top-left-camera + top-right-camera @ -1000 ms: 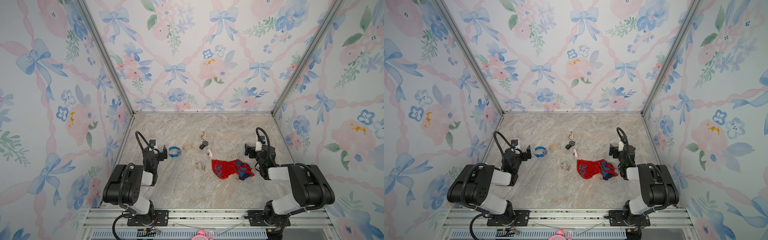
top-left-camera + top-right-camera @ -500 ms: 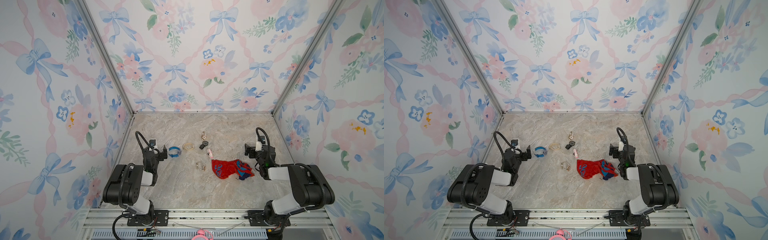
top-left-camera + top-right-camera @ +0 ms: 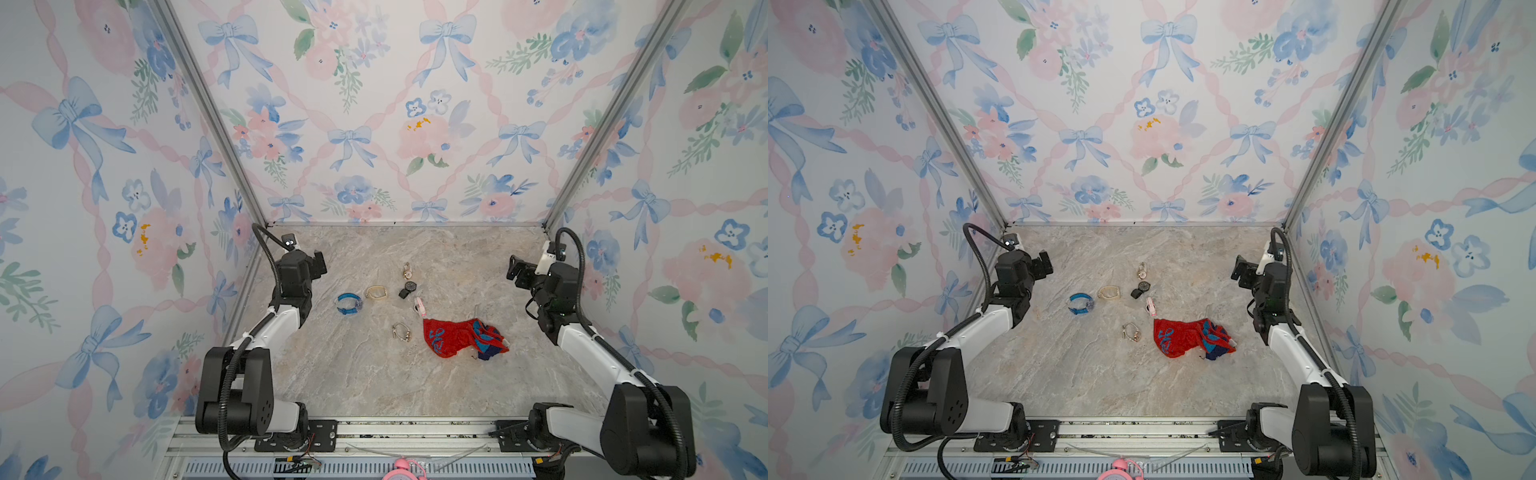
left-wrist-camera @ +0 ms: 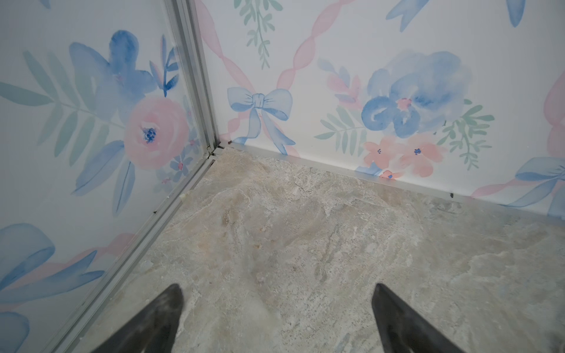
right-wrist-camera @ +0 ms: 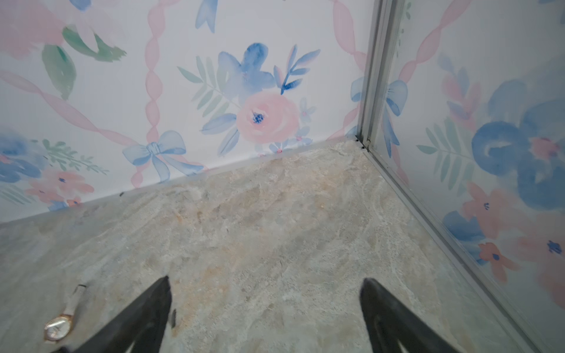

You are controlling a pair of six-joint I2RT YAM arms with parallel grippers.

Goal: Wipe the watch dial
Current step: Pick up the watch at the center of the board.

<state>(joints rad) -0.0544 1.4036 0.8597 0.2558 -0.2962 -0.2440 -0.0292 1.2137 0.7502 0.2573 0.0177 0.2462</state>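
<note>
I have both arms raised at the sides of the counter (image 3: 374, 382), and neither is touching anything. My left pincer (image 3: 318, 264) hangs over the far left of the counter with its jaws spread wide. In the left wrist view, the left pincer (image 4: 276, 288) has only bare marbled surface between its dark fingers (image 4: 159, 318), with the far left corner of the flowered wall (image 4: 336, 76) beyond. My right pincer (image 3: 515, 268) hangs over the far right, also wide open and holding nothing. In the right wrist view, the right pincer (image 5: 265, 280) points at the far right corner. The watches lie loose in the middle of the counter, well apart from both pincers. A blue watch (image 3: 348, 303) is furthest left, with a cream watch (image 3: 376, 292) just to its right. A black watch (image 3: 408, 288) sits near the centre, and a rose-gold watch (image 3: 407, 270) with a pale strap lies just beyond it. That rose-gold watch (image 5: 58, 328) also shows in the right wrist view, dial up. A pink watch (image 3: 419, 306) lies just nearer than the black one, and a metal-band watch (image 3: 401, 331) lies nearer again. The red cloth (image 3: 461, 336), crumpled and showing blue patches, lies to the right of the metal-band watch, with its far left corner close to the pink watch. I cannot tell whether they touch.
</note>
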